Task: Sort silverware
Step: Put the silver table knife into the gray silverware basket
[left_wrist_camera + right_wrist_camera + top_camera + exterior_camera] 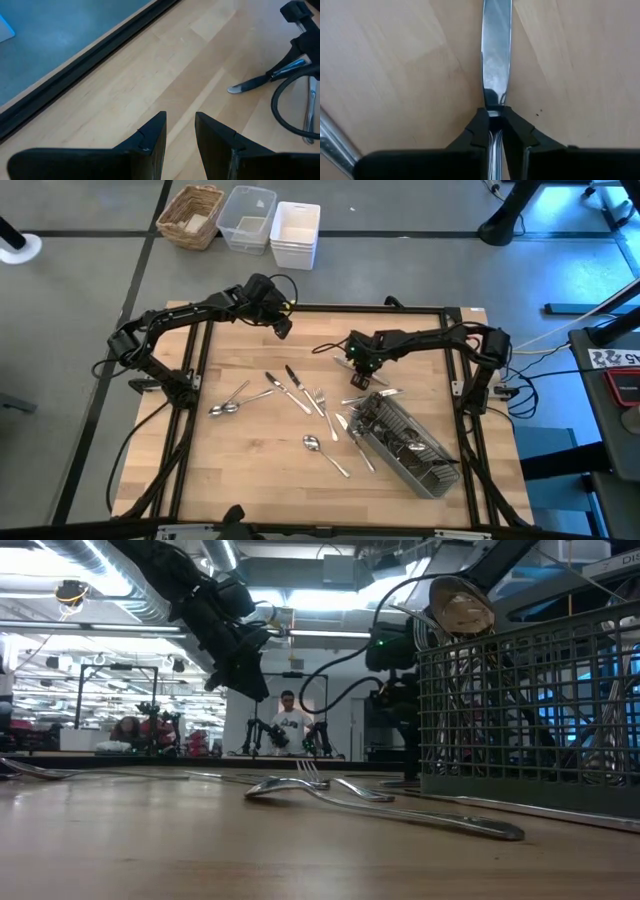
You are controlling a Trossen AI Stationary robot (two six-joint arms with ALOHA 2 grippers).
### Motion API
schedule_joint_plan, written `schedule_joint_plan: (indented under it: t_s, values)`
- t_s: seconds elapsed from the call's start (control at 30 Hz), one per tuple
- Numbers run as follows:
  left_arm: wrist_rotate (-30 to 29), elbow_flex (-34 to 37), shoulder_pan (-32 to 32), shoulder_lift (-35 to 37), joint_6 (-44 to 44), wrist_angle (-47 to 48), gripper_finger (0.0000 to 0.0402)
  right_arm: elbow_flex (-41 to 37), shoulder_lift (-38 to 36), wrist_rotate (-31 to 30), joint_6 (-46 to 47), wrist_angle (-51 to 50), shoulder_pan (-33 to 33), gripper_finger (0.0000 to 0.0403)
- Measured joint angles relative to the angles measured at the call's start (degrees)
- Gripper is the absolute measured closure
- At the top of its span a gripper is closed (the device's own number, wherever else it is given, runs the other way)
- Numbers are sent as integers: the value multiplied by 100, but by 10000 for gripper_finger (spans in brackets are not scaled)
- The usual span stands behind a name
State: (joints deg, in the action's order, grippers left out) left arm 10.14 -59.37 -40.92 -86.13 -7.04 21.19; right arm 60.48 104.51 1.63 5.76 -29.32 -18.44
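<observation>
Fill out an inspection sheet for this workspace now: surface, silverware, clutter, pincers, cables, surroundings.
Surface: wooden table inside a black frame.
Job's things: loose silverware spread mid-table: spoons, forks, knives; more pieces stand in the grey caddy on the right side.
Clutter: nothing seen on the table besides these.
Grippers: right pincer shut on a table knife, just behind the caddy; left pincer open, empty, near the table's far edge.
Cables: black cable looped by the right arm; more cables trail off the table's right side.
Surroundings: wicker basket and white bins on the floor beyond; a person far back in the room.
</observation>
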Motion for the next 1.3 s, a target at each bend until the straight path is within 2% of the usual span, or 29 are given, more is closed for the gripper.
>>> schedule_joint_plan:
  t_s: [0.17,0.43,0.87,1.17,1.3]
  values:
    - [-1,0,47,0,-47,2,306,91,6,357,-3,70,11,373]
    - [1,0,218,0,-47,8,306,95,0,654,-11,76,9,401]
    - [1,0,464,0,-45,11,306,95,-9,618,20,62,9,384]
    - [0,-2,541,0,-45,9,306,93,-9,1314,35,20,4,383]
    - [-1,-2,541,0,-6,4,306,93,-9,1325,37,22,4,383]
